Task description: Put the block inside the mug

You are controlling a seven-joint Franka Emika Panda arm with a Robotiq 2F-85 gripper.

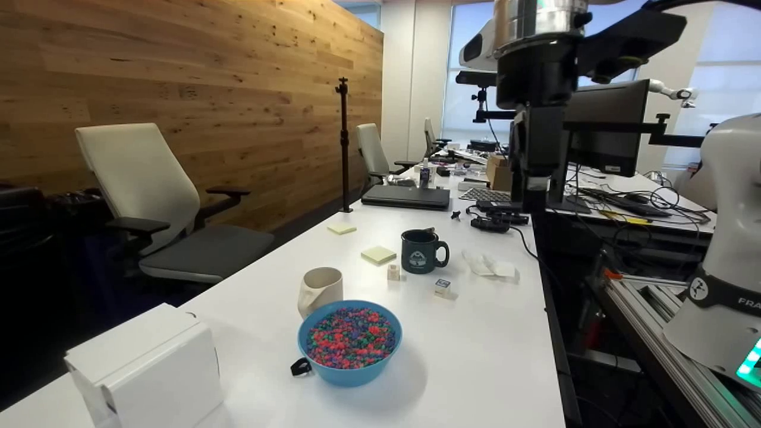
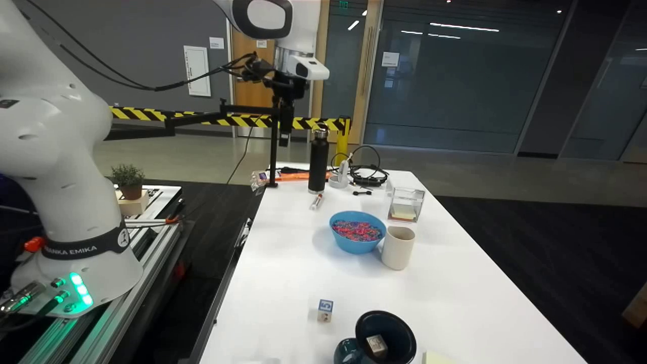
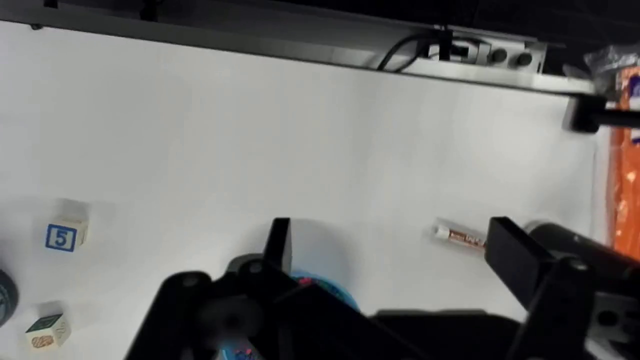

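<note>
while the claw (image 3: 392,242) hangs above the white bench (image 1: 493,356), its two fingers (image 3: 511,260) stand wide apart, with bench top and part of a marker (image 3: 461,237) showing between them in the wrist view; the marker's reddish lettering is too blurred to read. in an exterior view a wooden block (image 2: 376,346) sits inside the dark mug (image 1: 418,245), the print on its face too small to make out. the mug's handle (image 1: 446,255) points toward the robot (image 2: 60,156), and the mug's wall carries a white emblem (image 1: 418,259) with a peaked shape, any words in it unreadable. two more blocks rest on the bench near the mug. the number block (image 3: 61,237) bears a 5 in a blue frame, plain in the wrist view; the picture block (image 3: 48,331), just beside the mug, shows a green face and a brown drawing. an exterior view has two yellow notepads (image 1: 379,255) left of the mug, nearer than the mug a cream cup (image 1: 321,288) just beside a blue bowl (image 1: 357,377) of red, blue and green bits, and a white box (image 1: 145,368) at the near left. read across both exterior views, the dark band (image 2: 86,247) round the robot's base (image 2: 103,275) spells franka emika.
</note>
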